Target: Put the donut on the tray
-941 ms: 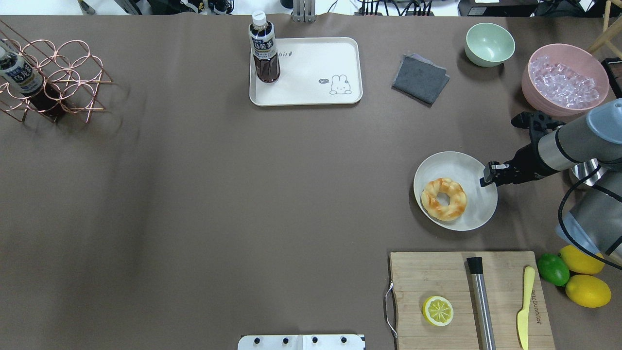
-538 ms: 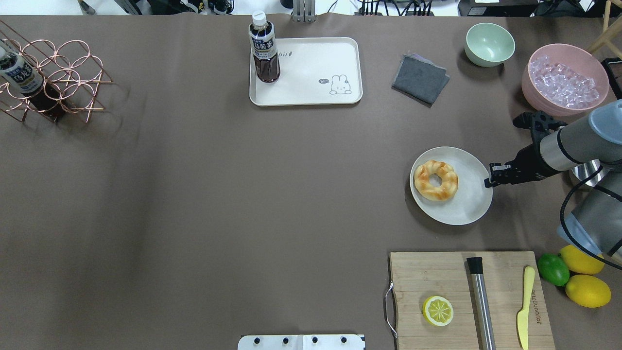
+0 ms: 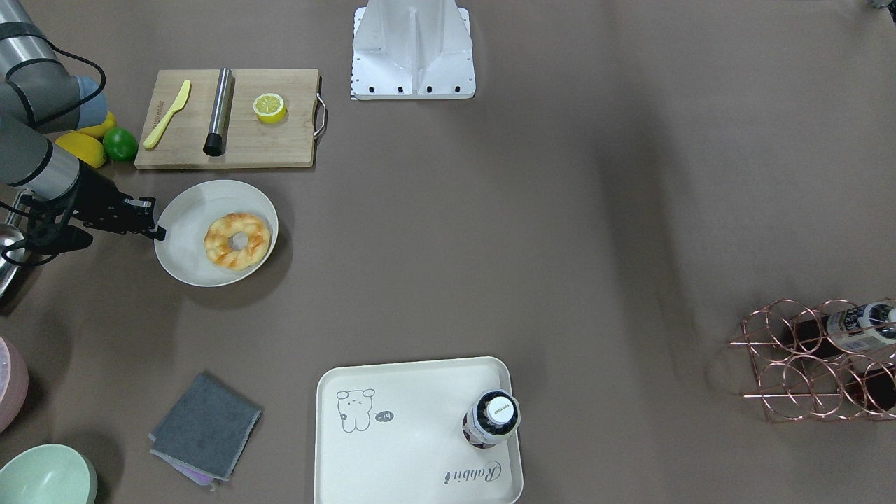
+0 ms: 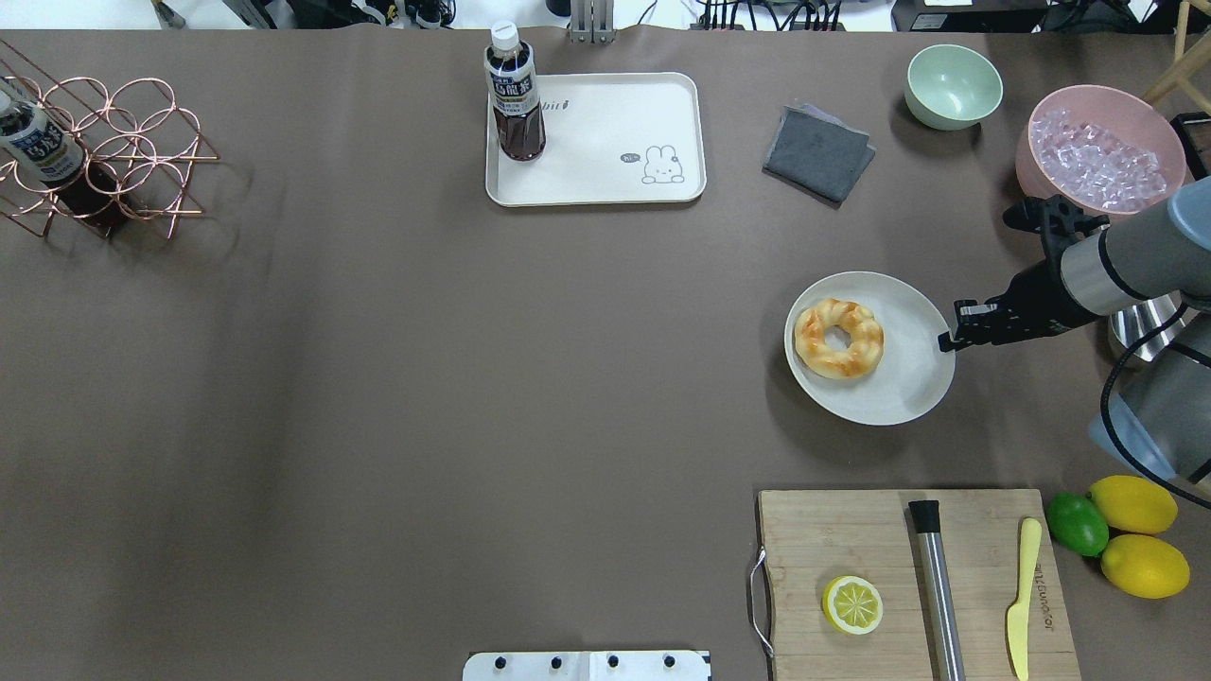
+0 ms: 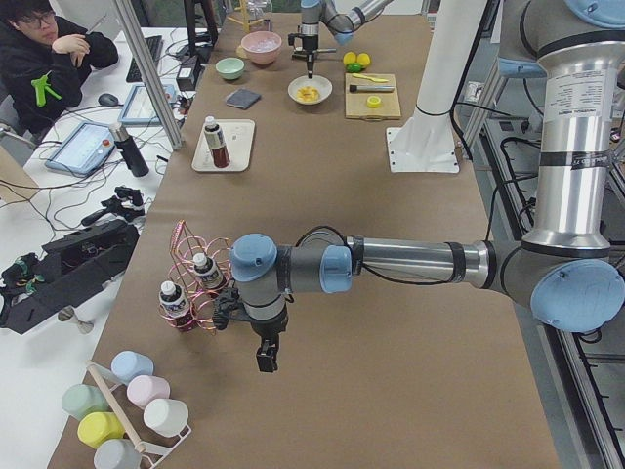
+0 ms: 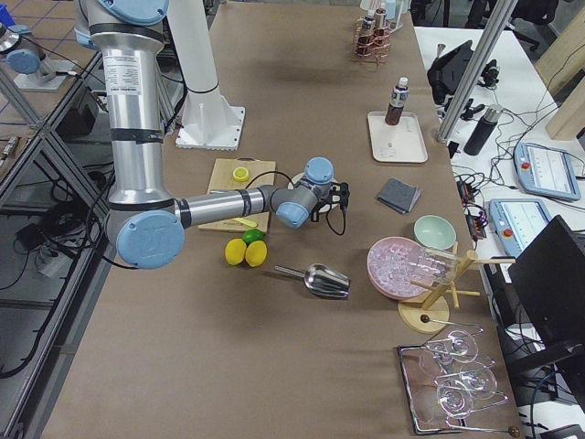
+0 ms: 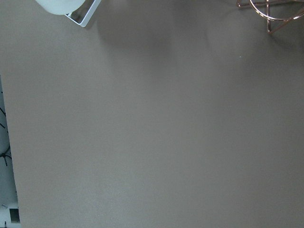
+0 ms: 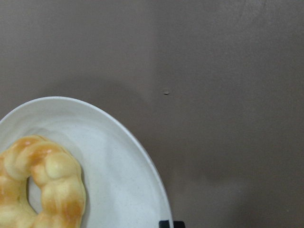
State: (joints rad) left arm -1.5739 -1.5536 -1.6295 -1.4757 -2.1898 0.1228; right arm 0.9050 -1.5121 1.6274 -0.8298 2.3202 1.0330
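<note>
Right gripper [image 4: 946, 341]: nipped narrow on plate [image 4: 910, 380] rim, three o'clock. Donut [image 4: 839, 339] loose aboard; I'd keep level, slow, toward tray [image 4: 605, 142] at eleven.

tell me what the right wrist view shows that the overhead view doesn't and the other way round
Only the right wrist view: a tiny speck beside the plate, and the donut's twisted glaze up close.
Only the overhead view: the tray with a bottle standing in one corner, the cutting board, and the whole right gripper at the plate's rim; the wrist view catches just a dark sliver there.
Both: the donut lying on the plate, on the side away from the gripper, not yet on the tray.
</note>
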